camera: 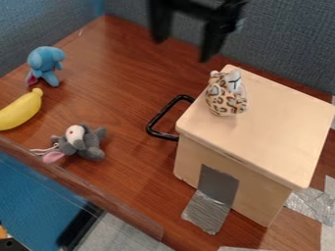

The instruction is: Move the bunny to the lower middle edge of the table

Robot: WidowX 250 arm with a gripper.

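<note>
Claw (183, 48) hangs open at far side, grey bunny (82, 142) lies on counter (124, 98) near left, spotted plush (226, 95) atop pale box (281, 130) at right.

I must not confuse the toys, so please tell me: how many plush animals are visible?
3: a blue one beyond the banana, a grey bunny near the lower-left edge of the table, and a spotted one on the wooden box. Others may hide behind the box.

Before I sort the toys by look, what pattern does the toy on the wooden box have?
Dark leopard-like spots on cream, seen in the camera view.
</note>
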